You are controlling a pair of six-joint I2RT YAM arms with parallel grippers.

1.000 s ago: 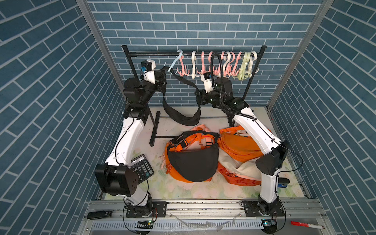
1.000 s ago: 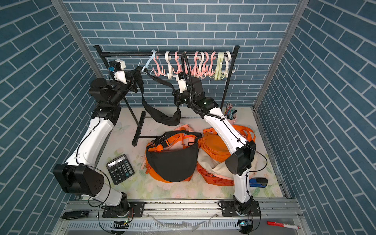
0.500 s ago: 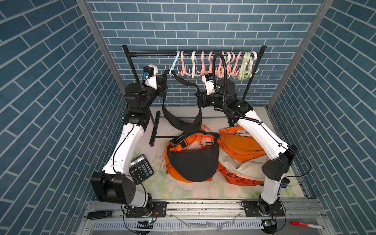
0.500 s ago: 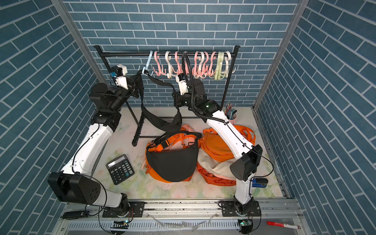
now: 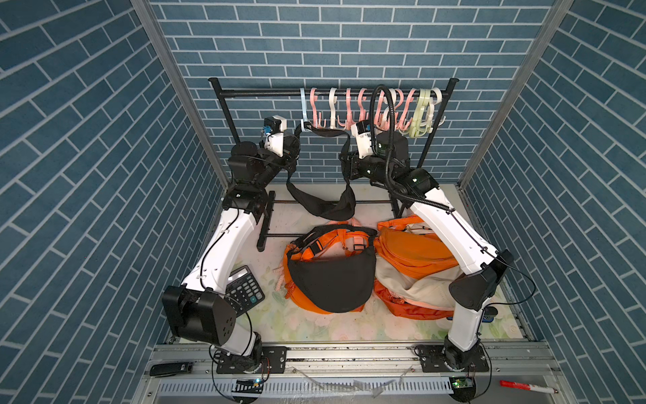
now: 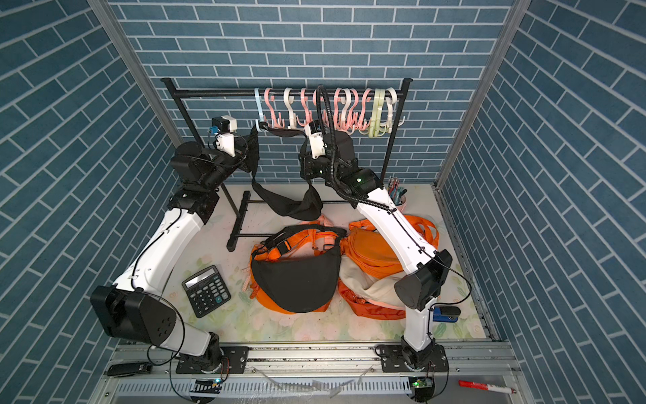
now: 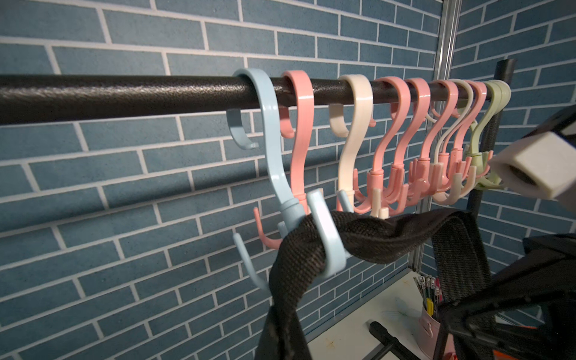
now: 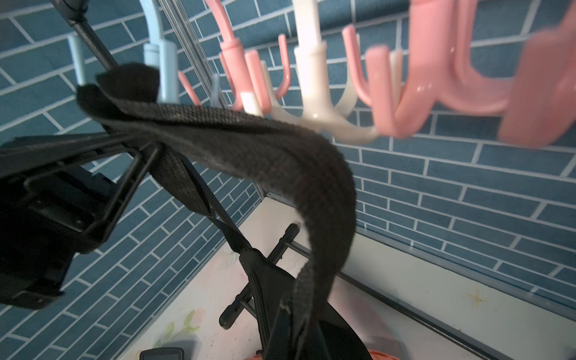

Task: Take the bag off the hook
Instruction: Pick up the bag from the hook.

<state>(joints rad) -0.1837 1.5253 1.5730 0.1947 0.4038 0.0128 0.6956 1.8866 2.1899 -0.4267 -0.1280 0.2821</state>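
Left wrist view: the strap [image 7: 311, 249] of the bag [image 5: 328, 208] loops over the blue hook [image 7: 274, 174]. The left gripper [image 5: 293, 154] and right gripper [image 5: 346, 163] are closed, seemingly pinching the strap (fingertips hidden); the bag sags below, between them.

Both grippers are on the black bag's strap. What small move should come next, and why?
Probably lift the strap up over the prong tip. It lies draped across one upturned prong of the blue hook, the left gripper and right gripper look shut on it either side, and the bag hangs below.
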